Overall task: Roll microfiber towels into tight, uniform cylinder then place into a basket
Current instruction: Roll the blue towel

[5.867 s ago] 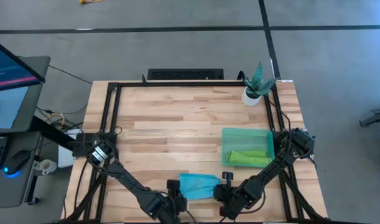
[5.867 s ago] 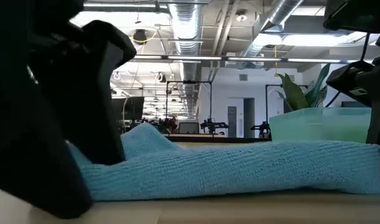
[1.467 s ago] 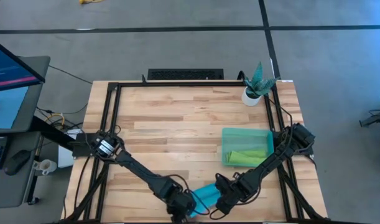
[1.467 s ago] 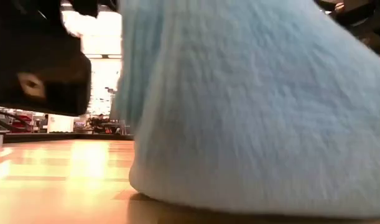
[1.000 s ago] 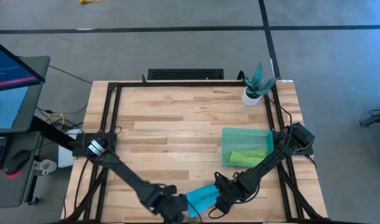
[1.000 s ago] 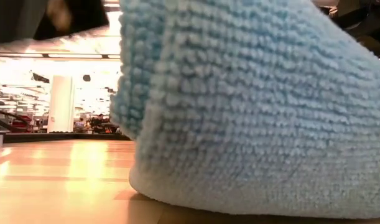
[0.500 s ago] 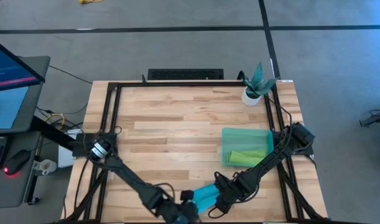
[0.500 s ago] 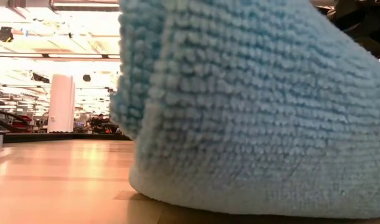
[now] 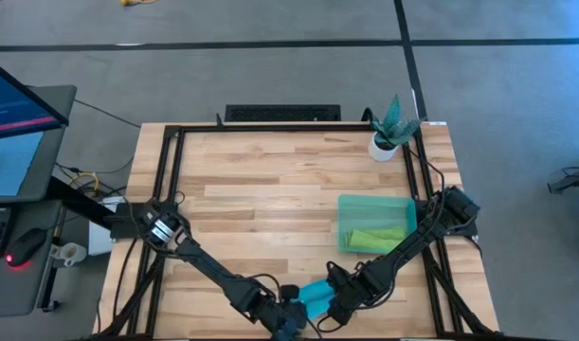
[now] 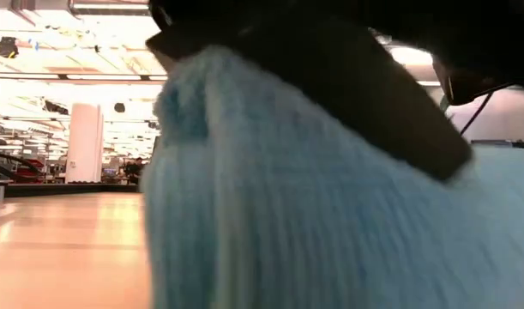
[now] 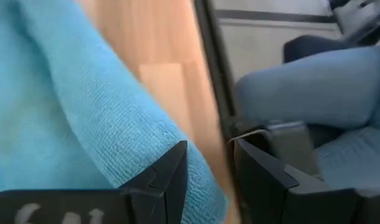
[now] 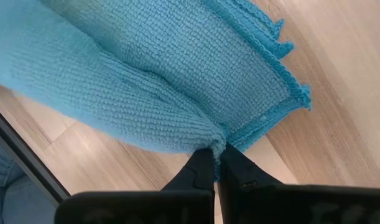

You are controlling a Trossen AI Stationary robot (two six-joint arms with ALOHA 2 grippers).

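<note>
Blue towel [image 9: 313, 298] sits at the near edge of the table [image 9: 270, 189], close to centre, between the two grippers. It's bunched into a short roll, long axis running diagonally: the low end is toward the left arm at the table edge, the high end angles up toward the basket side. Right gripper [image 12: 216, 163] has its fingers pinched together on a fold of the blue towel near its hemmed corner; in the right wrist view the cloth fans out from the pinch point and the scalloped hem lies flat on the wood. Left gripper [image 11: 209, 171] is at the other end of the roll by the table's front rail; its fingers stand apart with a gap between them, the cloth lying against one finger, not clamped. A person's jeans-clad leg [image 11: 314, 84] shows just past the table edge in the left wrist view. Green towel [image 9: 376, 239] lies in the basket [image 9: 346, 204], which is on the right side of the table, long axis roughly left-right. A potted plant [image 9: 391, 128] is at the far right corner, well apart from the basket.
</note>
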